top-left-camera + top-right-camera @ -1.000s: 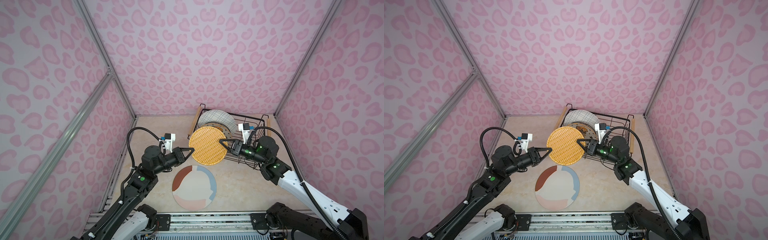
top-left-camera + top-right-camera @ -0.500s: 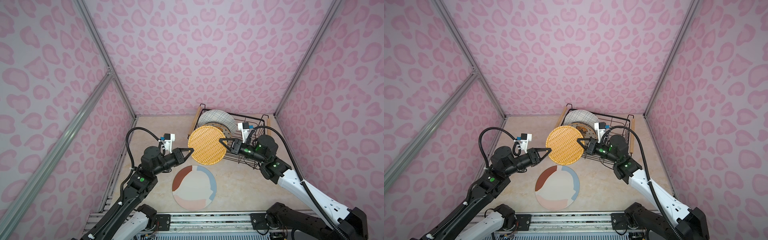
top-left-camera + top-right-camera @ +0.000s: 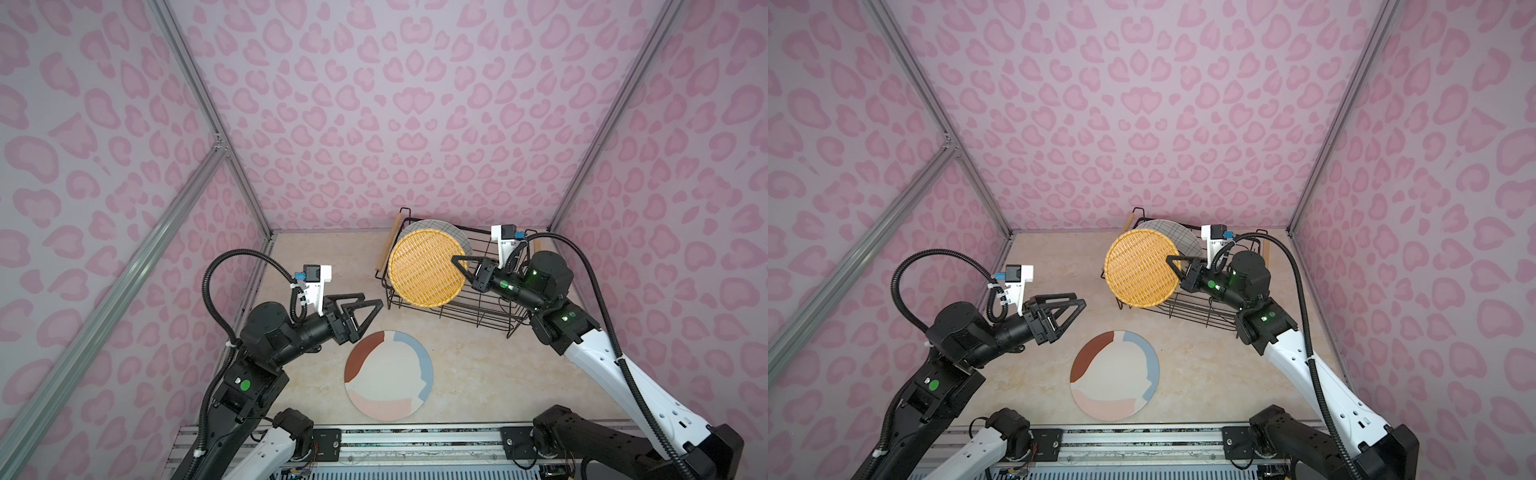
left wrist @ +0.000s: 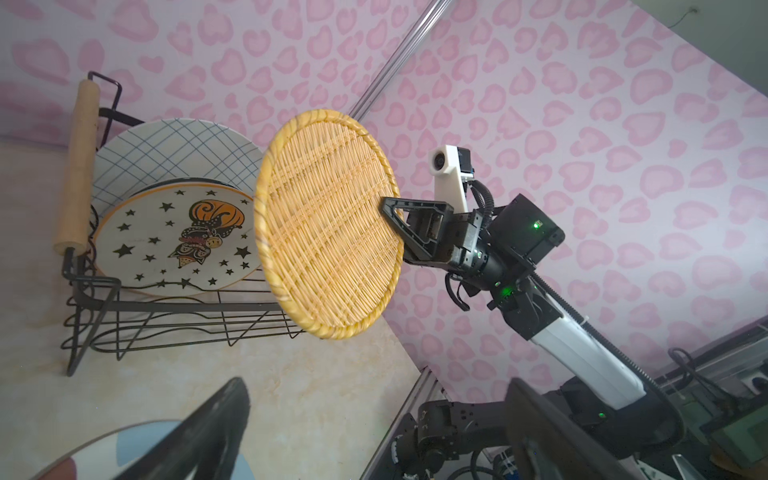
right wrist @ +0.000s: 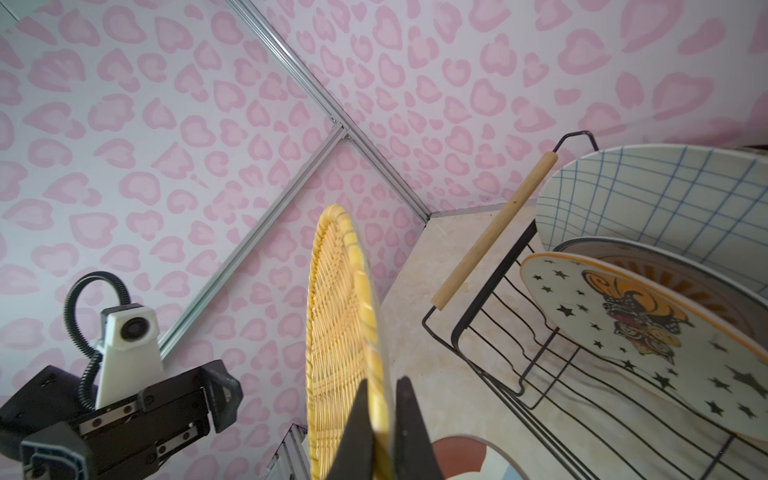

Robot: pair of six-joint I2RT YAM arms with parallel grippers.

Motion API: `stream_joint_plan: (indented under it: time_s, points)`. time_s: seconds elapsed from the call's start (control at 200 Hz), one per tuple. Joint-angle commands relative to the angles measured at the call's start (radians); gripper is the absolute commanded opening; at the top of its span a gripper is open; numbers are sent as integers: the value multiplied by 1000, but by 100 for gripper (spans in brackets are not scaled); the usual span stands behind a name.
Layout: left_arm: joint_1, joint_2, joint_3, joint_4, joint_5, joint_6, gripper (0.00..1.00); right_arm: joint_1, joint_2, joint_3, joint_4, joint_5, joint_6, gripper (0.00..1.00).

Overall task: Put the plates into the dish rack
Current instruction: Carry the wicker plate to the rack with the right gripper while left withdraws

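Grid plate (image 3: 455, 233) sat mostly tucked behind the woven plate (image 3: 428, 270) in both top views, sunburst plate (image 5: 673, 274) showed only a sliver behind the star plate (image 5: 623, 316) (pattern barely readable), pastel plate (image 4: 95, 453) ran off the left wrist view's edge, fingers (image 4: 208, 436) of the left gripper (image 4: 376, 384) loomed there as blurred, cropped shapes.
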Motion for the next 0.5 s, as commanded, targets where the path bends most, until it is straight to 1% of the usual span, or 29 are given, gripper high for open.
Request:
stream_joint_plan:
  time_s: [0.0, 0.09, 0.155, 0.265, 0.365, 0.495]
  points:
    - [3, -57, -21, -118, -63, 183, 97, -23, 2, 19, -25, 67, -142, 0]
    - [3, -126, -71, -139, -102, 245, 97, -56, 11, 18, -13, 77, -235, 0]
    - [3, -173, -115, -133, -121, 284, 97, -87, 30, 12, 9, 76, -277, 0]
    - [3, -236, -184, -127, -178, 319, 97, -145, 92, 4, 72, 6, -314, 0]
    - [2, -253, -211, -132, -200, 339, 97, -150, 145, 20, 65, 3, -399, 0]
    - [2, -240, -208, -147, -212, 354, 97, -149, 186, 9, 114, 1, -506, 0]
